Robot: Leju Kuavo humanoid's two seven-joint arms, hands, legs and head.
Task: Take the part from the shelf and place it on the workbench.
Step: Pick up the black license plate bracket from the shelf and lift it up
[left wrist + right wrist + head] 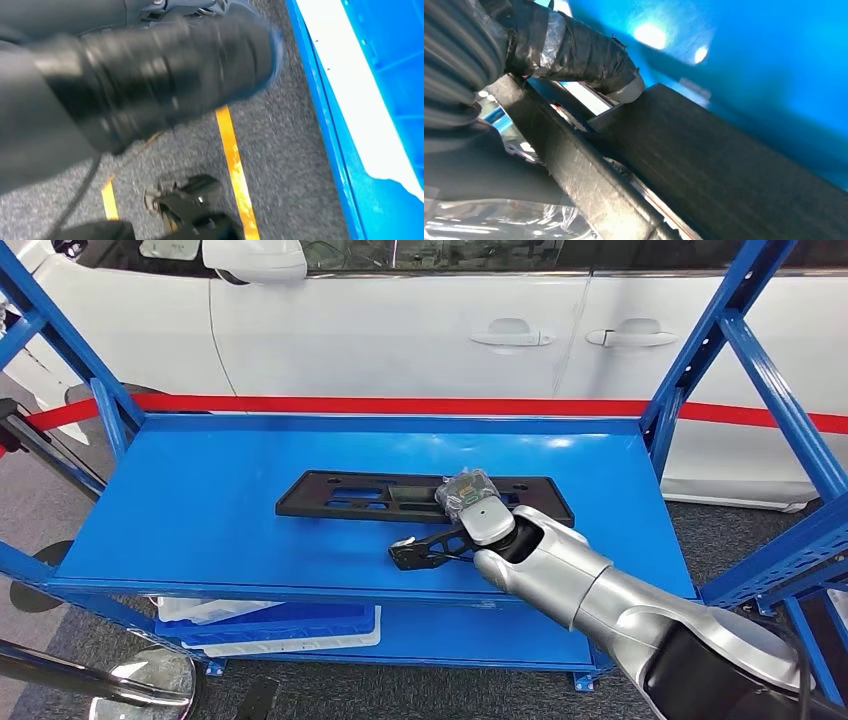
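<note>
- My right hand (470, 512) is reaching over the blue metal shelf (200, 500), its fingers (589, 60) lying against the near edge of the long black plastic part (340, 495); I cannot tell whether they are closing on it.
- The part is lying flat mid-shelf, with bare blue room to its left and behind.
- I am reading no writing anywhere.
- My left wrist camera is looking down at grey carpet (290, 150) with yellow floor lines (235, 165).

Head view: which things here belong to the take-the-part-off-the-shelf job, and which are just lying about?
Part of the job:
- black part, flat on the shelf's top level
- blue shelf
- right hand, at the part's near edge, thumb on it

Just lying about:
- blue and white trays on the lower level
- white car behind
- red barrier belt
</note>
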